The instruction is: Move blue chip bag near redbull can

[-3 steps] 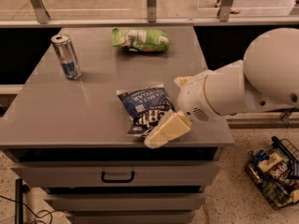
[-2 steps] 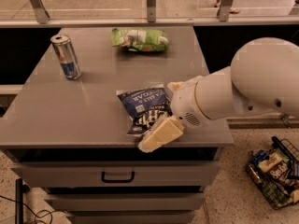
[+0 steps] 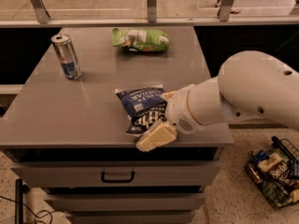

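Observation:
The blue chip bag [image 3: 140, 104] lies flat on the grey table [image 3: 70, 111], near the front edge, right of the middle. Its black-and-white patterned end points toward the front. The redbull can [image 3: 67, 57] stands upright at the back left, well apart from the bag. My gripper [image 3: 155, 137] comes in from the right on a large white arm [image 3: 252, 92]. It sits at the bag's near end, right at the table's front edge, and covers part of the patterned end.
A green and white chip bag [image 3: 140, 39] lies at the back middle of the table. Drawers with a handle [image 3: 117, 176] are below the tabletop. A wire basket [image 3: 275, 171] of snacks stands on the floor at the right. A rail with posts runs behind the table.
My gripper and arm have moved a little left and toward the front edge, further over the blue bag's near end. The bag and can have not moved.

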### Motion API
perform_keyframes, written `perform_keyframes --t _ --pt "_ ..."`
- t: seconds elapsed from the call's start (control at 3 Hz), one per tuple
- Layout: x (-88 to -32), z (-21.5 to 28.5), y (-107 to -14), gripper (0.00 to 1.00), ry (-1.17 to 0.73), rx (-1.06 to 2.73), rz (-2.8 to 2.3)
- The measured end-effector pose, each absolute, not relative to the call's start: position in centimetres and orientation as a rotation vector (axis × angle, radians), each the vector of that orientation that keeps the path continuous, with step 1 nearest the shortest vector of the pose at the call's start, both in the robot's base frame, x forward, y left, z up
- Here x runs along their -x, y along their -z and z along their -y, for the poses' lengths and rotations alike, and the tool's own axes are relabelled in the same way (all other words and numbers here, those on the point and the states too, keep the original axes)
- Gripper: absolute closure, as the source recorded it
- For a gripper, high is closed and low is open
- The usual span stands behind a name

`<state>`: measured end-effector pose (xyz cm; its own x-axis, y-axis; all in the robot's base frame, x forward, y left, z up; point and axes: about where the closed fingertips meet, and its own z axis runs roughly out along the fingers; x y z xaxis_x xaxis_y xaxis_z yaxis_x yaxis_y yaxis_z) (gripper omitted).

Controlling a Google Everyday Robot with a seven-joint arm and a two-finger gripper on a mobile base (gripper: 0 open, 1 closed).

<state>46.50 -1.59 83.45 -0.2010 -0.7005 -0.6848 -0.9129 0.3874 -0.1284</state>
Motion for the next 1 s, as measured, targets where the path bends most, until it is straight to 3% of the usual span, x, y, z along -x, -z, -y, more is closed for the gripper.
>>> perform_keyframes --t 1.0 --pt "-49.9 0.8 -85.2 0.87 -0.495 1.193 -1.941"
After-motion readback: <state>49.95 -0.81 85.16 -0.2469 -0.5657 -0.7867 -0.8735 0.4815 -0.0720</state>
